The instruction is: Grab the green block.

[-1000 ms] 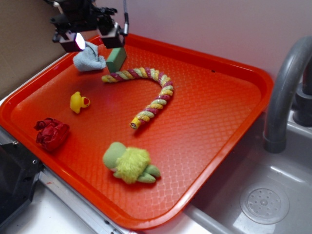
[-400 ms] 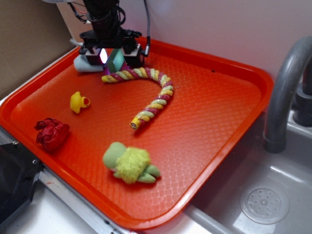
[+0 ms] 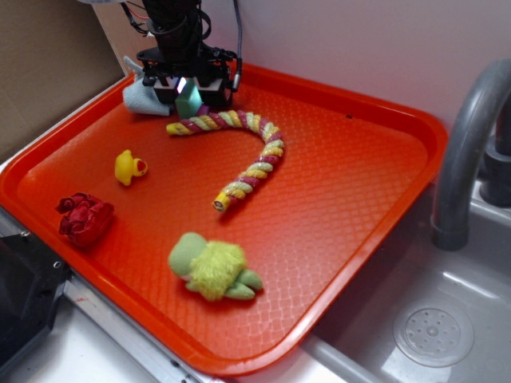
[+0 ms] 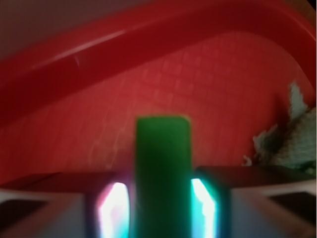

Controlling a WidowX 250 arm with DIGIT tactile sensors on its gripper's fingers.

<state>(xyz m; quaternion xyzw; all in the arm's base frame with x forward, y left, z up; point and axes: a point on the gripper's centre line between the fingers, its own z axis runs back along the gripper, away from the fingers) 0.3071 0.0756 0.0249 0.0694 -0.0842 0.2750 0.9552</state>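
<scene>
Now: my gripper (image 3: 188,89) has lowered; fingers (image 4: 210,198) pinch small matte green rectangular block (image 4: 163,173) — grasp apparently secured.

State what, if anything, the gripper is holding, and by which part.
The gripper holds the green block, one finger on each of its two opposite side faces; the block's far end sticks out beyond the fingertips.

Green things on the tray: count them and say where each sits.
2. The green block stands at the tray's far left corner, between the pincer's pads, beside the grey cloth. The lime-green plush toy lies near the front edge. None seems hidden.
</scene>
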